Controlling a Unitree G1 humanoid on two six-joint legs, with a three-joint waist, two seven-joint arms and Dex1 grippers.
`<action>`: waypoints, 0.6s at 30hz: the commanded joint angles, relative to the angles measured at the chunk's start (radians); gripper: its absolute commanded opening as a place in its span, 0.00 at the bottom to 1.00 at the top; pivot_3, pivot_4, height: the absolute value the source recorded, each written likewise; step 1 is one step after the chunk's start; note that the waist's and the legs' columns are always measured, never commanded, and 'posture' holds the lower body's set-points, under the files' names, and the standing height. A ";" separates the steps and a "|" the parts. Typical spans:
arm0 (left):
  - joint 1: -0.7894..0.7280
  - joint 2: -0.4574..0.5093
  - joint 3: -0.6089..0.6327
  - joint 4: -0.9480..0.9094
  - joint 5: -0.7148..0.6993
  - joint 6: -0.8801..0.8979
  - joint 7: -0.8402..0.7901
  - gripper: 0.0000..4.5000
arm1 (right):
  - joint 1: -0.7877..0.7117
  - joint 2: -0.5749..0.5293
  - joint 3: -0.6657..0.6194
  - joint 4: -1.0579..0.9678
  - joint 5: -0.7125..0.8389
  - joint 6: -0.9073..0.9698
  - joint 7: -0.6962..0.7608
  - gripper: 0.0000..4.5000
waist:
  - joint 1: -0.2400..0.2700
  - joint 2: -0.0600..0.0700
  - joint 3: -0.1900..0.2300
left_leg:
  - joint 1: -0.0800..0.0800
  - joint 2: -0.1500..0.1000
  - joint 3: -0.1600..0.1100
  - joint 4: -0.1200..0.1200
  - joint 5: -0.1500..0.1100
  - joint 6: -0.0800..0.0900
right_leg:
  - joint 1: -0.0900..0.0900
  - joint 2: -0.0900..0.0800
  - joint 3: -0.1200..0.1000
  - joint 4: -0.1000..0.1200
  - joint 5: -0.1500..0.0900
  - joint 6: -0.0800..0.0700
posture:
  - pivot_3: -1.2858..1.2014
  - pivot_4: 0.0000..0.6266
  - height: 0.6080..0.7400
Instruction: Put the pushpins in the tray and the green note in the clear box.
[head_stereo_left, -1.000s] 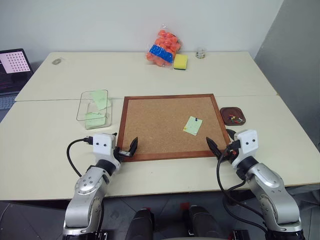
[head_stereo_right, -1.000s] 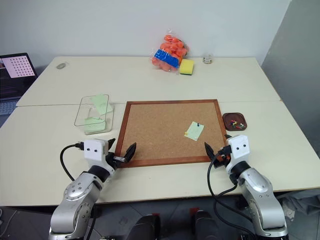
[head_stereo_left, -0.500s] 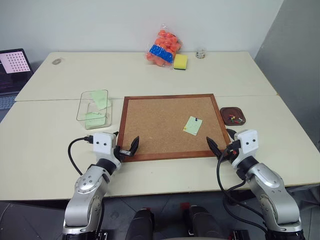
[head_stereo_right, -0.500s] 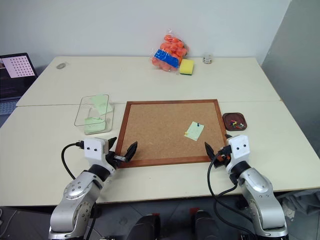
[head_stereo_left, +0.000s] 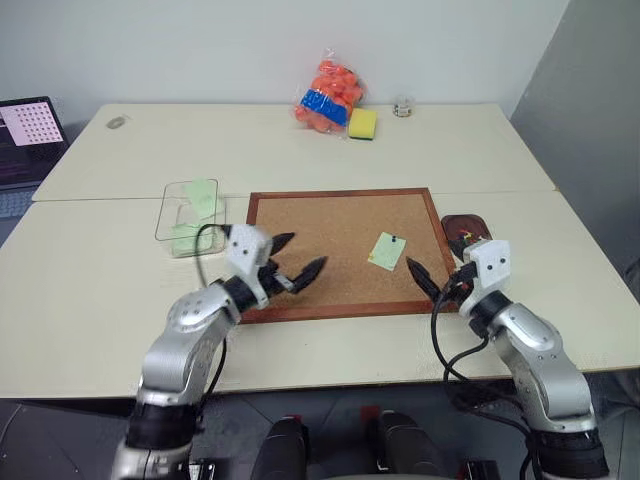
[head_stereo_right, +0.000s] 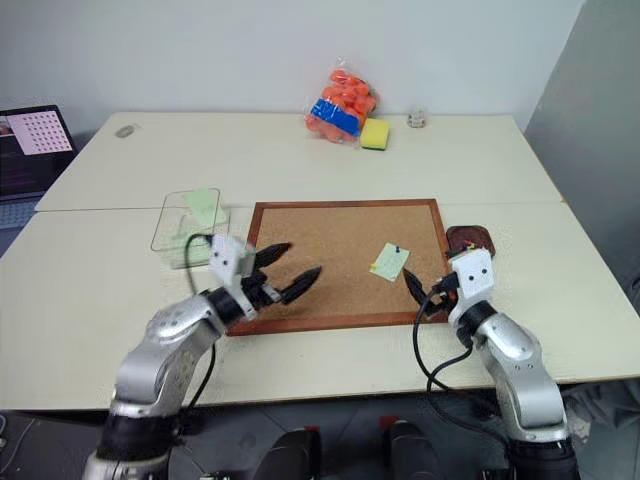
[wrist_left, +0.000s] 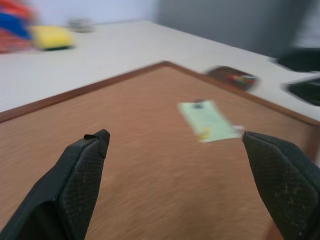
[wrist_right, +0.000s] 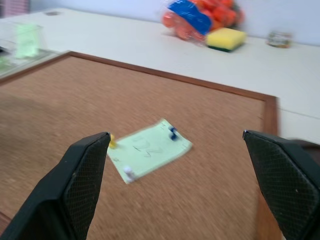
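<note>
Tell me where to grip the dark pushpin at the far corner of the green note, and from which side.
Grip the dark pushpin by its raised head, from above, one finger each side. It stands up from the green note, which lies flat on the corkboard, so a level approach would probably scrape paper. The right claw, open, is nearest.

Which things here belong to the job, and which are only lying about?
Job: green note pinned on the corkboard; pushpins in it; tray; clear box.

Lying about: orange bag, yellow sponge, small jar, laptop.
</note>
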 joint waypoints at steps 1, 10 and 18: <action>-0.070 0.011 -0.057 0.111 0.000 -0.033 -0.127 1.00 | -0.042 -0.038 0.017 0.026 0.078 0.000 0.134 1.00 | 0.000 0.000 0.000 | 0.000 0.000 0.000 0.000 0.000 0.000 | 0.000 0.000 0.000 0.000 0.000 -0.001 | 0.52 0.24 1.00; -0.191 0.013 -0.088 0.318 0.057 -0.163 -0.238 0.90 | -0.109 -0.069 0.052 0.129 -0.021 -0.063 0.123 1.00 | 0.002 0.000 0.000 | 0.000 0.000 0.000 0.000 0.000 0.000 | 0.000 0.000 0.000 0.000 0.000 -0.001 | 0.52 0.24 1.00; -0.234 -0.034 -0.123 0.466 0.129 -0.301 -0.275 0.55 | -0.131 -0.063 0.048 0.185 -0.069 -0.090 0.081 1.00 | 0.004 0.000 0.000 | -0.001 0.000 0.000 0.000 0.000 0.000 | -0.001 0.000 0.000 0.001 0.000 -0.001 | 0.52 0.24 1.00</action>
